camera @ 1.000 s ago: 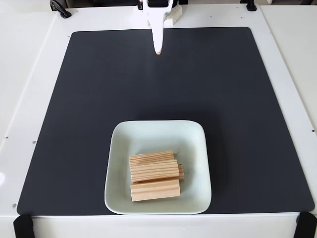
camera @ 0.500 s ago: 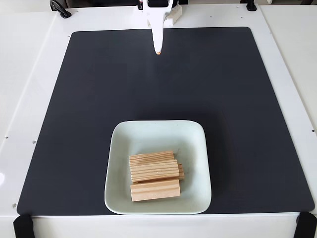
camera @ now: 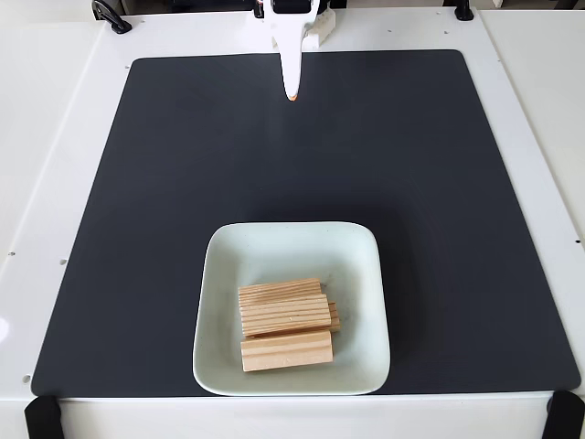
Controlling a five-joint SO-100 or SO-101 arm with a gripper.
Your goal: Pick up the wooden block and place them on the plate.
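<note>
The pale mint-white square plate [camera: 356,256] sits near the front edge of the black mat. Several light-wood grooved blocks [camera: 284,322] lie in it, side by side and partly stacked, long sides running left to right. My white gripper [camera: 291,93] hangs at the far end of the mat, well apart from the plate, its fingers pressed together into one narrow point with an orange tip. It looks shut with nothing in it.
A large black mat [camera: 164,183] covers most of the white table [camera: 55,137]. Black clamps [camera: 41,416] sit at the front corners, and a cable [camera: 110,16] lies at the back left.
</note>
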